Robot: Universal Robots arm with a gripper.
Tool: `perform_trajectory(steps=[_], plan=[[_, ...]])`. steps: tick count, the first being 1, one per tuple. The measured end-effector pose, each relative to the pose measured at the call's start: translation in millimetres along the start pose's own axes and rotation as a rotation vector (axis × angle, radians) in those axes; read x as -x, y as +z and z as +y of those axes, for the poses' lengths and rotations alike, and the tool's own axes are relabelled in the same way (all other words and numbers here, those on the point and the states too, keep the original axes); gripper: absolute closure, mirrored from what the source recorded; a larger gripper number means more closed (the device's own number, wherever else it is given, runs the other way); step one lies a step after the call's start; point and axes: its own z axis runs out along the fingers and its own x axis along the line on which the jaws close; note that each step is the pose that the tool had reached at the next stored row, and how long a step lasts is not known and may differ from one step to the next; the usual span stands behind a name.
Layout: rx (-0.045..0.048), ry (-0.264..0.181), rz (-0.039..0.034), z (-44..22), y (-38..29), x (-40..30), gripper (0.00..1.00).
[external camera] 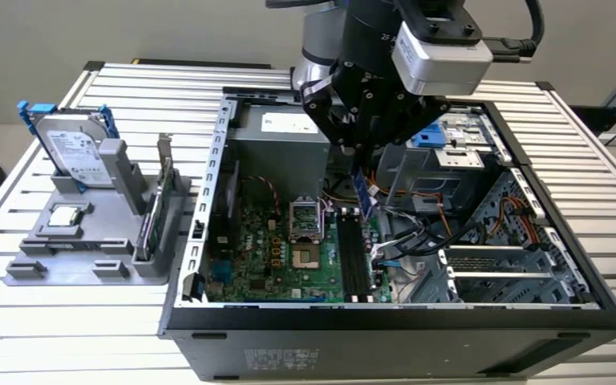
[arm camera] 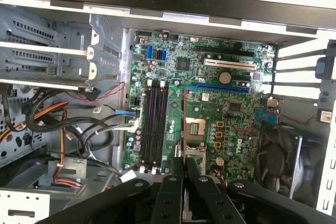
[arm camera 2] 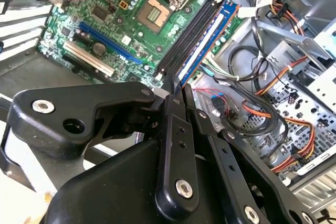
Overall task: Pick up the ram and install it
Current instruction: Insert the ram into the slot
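Gripper (external camera: 353, 152): clenched on the ram, its black fingers drawn tight together, poised over the open computer case.
Ram (external camera: 364, 192): a thin bluish stick hanging from the fingertips, slightly tilted, inside the case and over the far end of the memory slots (whether its lower edge touches a slot I cannot tell). In the second wrist view the ram (arm camera 2: 207, 35) runs alongside the slots; in the first wrist view the ram (arm camera: 184, 124) shows edge-on as a thin line.
Memory slots (external camera: 351, 253): long black rows on the motherboard, just beside the processor socket.
Processor socket (external camera: 305, 220): silver frame, towards the exterior view's left of the slots.
Motherboard (external camera: 276, 257): green, lying flat on the case floor.
Cables (external camera: 436, 233): black, orange and blue loops towards the exterior view's right of the slots.
Computer case (external camera: 394, 321): black, side open upward, on a slatted table (external camera: 73, 321).
Grey holder (external camera: 83, 257): on the table at the exterior view's left, well apart from the gripper, carrying an upright hard drive (external camera: 73, 148) with blue rails and an upright card (external camera: 153, 216).
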Motion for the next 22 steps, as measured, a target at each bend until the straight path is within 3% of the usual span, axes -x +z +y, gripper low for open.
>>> perform_trajectory(steps=[13,22], plan=[[0.0052,0.000,-0.0005,0.2,6.0,-13.4,1.00],[0.0050,0.000,-0.0004,0.3,6.7,-15.9,1.00]])
